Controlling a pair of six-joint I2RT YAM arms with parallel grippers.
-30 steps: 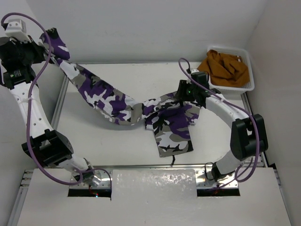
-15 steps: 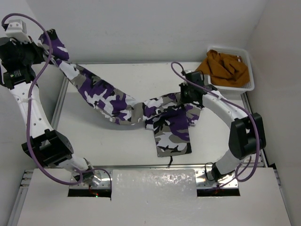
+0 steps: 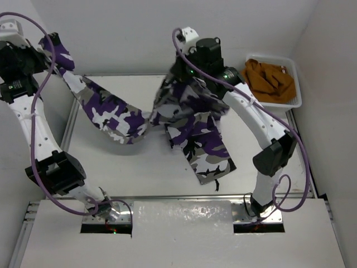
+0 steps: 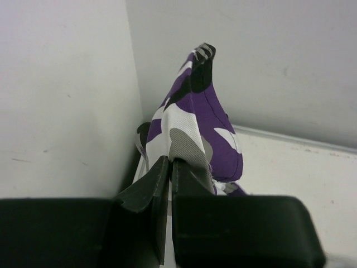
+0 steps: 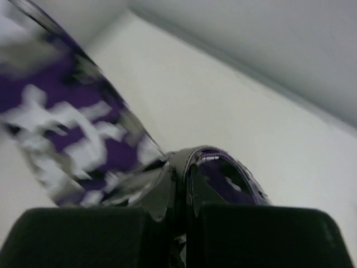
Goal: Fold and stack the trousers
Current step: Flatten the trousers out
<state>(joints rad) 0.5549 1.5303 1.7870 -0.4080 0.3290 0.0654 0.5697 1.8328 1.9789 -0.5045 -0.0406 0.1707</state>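
Observation:
The camouflage trousers [image 3: 114,114] in purple, white, grey and black hang stretched between my two raised grippers, sagging to the table in the middle. My left gripper [image 3: 37,56] is shut on one end of them at the far left corner; in the left wrist view the cloth [image 4: 192,120] rises from the closed fingers [image 4: 150,187]. My right gripper [image 3: 179,68] is shut on the other part, lifted high at the back centre; the cloth [image 5: 67,123] is blurred in the right wrist view. A loose leg end [image 3: 209,159] trails on the table.
A white tray [image 3: 294,100] at the back right holds a plain orange-brown garment [image 3: 266,78]. White walls close in at the left and back. Metal rails run along the table's left, right and near edges [image 3: 184,198].
My right gripper has lifted the trousers up and moved left and towards the back. The cloth under it rose off the table. The left gripper shifted slightly up and left.

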